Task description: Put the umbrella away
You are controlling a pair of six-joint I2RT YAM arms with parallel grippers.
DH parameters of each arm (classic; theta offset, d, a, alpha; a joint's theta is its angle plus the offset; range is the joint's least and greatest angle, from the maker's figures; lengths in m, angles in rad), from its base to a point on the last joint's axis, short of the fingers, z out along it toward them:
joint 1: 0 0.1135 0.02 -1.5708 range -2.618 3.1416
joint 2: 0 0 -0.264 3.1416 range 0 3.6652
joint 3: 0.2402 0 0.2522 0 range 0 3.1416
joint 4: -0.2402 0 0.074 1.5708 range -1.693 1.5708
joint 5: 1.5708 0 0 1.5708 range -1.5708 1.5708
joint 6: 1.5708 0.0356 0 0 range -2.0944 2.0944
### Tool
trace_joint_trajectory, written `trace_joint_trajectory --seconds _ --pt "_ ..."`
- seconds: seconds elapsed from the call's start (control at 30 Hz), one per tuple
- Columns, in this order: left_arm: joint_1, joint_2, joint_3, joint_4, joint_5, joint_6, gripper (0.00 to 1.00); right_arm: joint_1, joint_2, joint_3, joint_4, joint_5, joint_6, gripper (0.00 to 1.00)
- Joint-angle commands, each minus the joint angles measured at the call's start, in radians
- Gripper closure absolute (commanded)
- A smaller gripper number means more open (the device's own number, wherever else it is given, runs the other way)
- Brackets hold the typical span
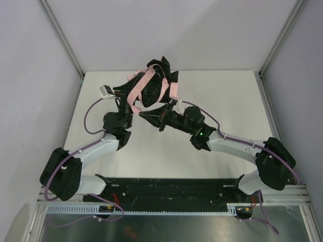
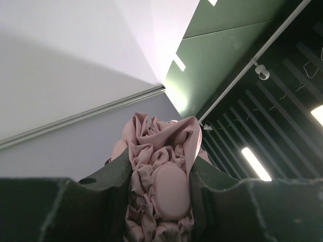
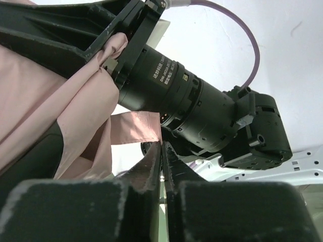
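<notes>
The umbrella (image 1: 151, 89) is held up over the back of the table, a dark crumpled bundle crossed by pink straps (image 1: 143, 84). My left gripper (image 1: 126, 102) is shut on it from the left. In the left wrist view, bunched pink fabric (image 2: 151, 146) and a smooth pink oval part (image 2: 171, 192) fill the space between the left gripper (image 2: 160, 162) fingers. My right gripper (image 1: 147, 115) reaches in from the right, just below the bundle. In the right wrist view the right gripper (image 3: 161, 147) has its jaws pressed together, with the corner of a pink flap (image 3: 135, 127) at the tips.
The white table (image 1: 227, 106) is boxed in by pale walls and metal corner posts (image 1: 60, 38). A black base rail (image 1: 166, 184) runs along the near edge. The left arm's black wrist (image 3: 174, 88) stands close to the left of the right gripper's fingers.
</notes>
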Motion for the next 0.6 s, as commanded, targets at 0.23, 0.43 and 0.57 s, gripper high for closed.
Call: trace_joint_trajectory --seconds 0.23,0.43,0.57 --pt "-0.01 -0.076 0.022 0.407 0.041 -0.02 1.0 -0.066 -0.044 -0.092 0.041 0.105 0.068 1.0" --pt "-0.021 -0.079 0.012 0.407 0.066 -0.019 1.0 -0.114 -0.052 -0.102 0.089 0.101 -0.002 1.0" --pt "-0.029 -0.063 0.016 0.407 0.071 -0.037 1.0 -0.116 -0.045 -0.102 0.123 0.085 0.013 0.84"
